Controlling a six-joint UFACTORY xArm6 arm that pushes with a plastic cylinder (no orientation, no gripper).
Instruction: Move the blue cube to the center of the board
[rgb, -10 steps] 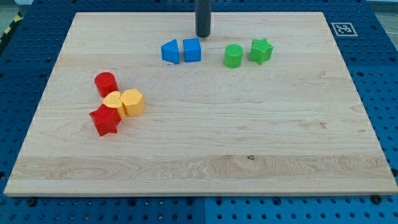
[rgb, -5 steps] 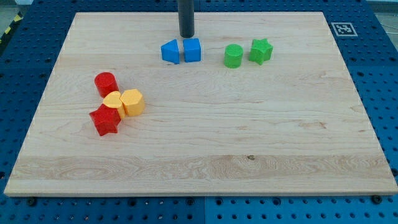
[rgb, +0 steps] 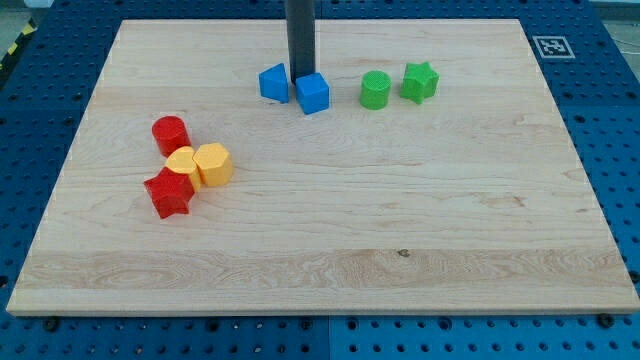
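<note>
The blue cube (rgb: 313, 93) sits near the view's top centre of the wooden board (rgb: 320, 260), turned slightly. My tip (rgb: 300, 77) touches its top-left side, between it and a second blue block with a pointed top (rgb: 273, 83) just to the left. The rod rises straight up out of the view.
A green cylinder (rgb: 375, 90) and a green star (rgb: 420, 81) stand to the right of the cube. At the view's left lies a cluster: a red cylinder (rgb: 170, 133), a yellow rounded block (rgb: 182, 161), a yellow hexagon (rgb: 213, 164) and a red star (rgb: 168, 193).
My tip came left along the top, then toward the viewer between the two blue blocks. The blue cube was pushed toward the viewer and right and turned; the other blue block stayed where it was.
</note>
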